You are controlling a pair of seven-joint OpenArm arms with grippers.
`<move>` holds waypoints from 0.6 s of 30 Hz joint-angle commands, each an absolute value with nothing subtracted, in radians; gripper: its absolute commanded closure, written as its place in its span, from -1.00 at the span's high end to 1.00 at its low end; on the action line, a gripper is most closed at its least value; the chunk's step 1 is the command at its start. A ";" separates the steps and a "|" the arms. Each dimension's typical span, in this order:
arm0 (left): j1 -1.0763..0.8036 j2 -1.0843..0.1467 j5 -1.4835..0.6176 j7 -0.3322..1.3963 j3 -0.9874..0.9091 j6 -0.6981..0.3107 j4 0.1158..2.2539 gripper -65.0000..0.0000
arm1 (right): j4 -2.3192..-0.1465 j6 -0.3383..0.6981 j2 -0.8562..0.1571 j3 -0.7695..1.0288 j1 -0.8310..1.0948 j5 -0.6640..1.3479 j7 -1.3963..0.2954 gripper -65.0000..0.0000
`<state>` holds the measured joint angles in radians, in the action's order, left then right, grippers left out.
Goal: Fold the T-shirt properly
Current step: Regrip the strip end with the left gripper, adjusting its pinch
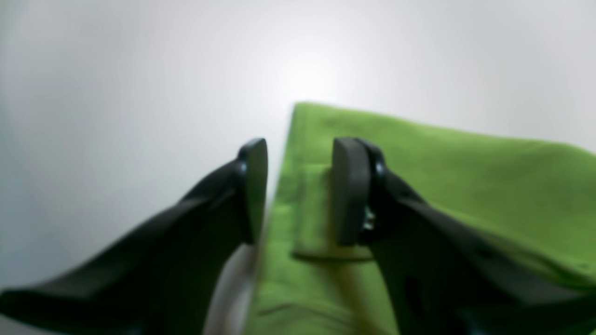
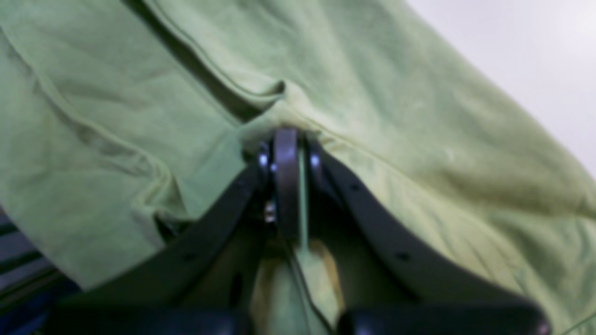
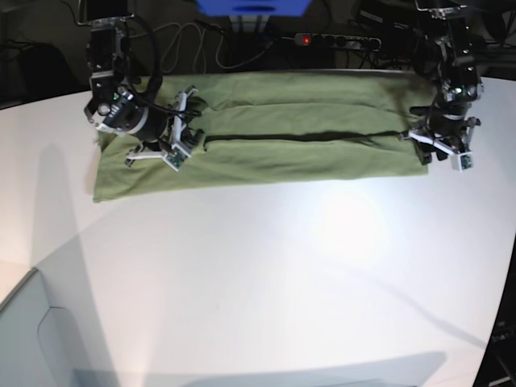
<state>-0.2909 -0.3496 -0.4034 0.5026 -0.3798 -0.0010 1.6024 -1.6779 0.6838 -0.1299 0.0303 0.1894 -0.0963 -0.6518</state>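
Note:
The olive-green T-shirt (image 3: 282, 157) lies across the far part of the white table (image 3: 282, 282), folded lengthwise into a long band with a dark seam line along its middle. My right gripper (image 2: 293, 149) is shut on a fold of the shirt (image 2: 396, 93), with a thin strip of cloth between its pads. In the base view it (image 3: 193, 135) is at the band's left part. My left gripper (image 1: 302, 190) is open just above the shirt's (image 1: 442, 172) edge, one finger over cloth and one over bare table. In the base view it (image 3: 425, 141) is at the band's right end.
A power strip (image 3: 322, 39) with a red light, cables and a blue object (image 3: 254, 6) sit behind the table's far edge. The table's front left corner borders a grey floor area (image 3: 32, 339).

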 commanded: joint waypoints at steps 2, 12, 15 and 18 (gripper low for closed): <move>-0.283 -0.364 -0.410 0.479 -0.384 -0.002 1.618 -0.19 | -1.695 0.698 -0.133 0.033 0.180 -0.081 -0.633 -0.99; -0.271 -0.354 -0.412 0.479 -0.375 -0.002 1.607 -0.17 | -1.695 0.698 -0.131 0.033 0.179 -0.081 -0.631 -0.99; -0.251 -0.352 -0.412 0.479 -0.375 -0.002 1.572 -0.17 | -1.695 0.698 -0.131 0.033 0.179 -0.081 -0.631 -0.99; -0.245 -0.352 -0.414 0.479 -0.375 -0.002 1.554 -0.17 | -1.695 0.698 -0.131 0.033 0.179 -0.081 -0.631 -0.99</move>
<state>-0.2516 -0.3374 -0.4091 0.4995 -0.3698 -0.0013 1.5387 -1.6779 0.6842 -0.1272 0.0303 0.1894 -0.0963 -0.6514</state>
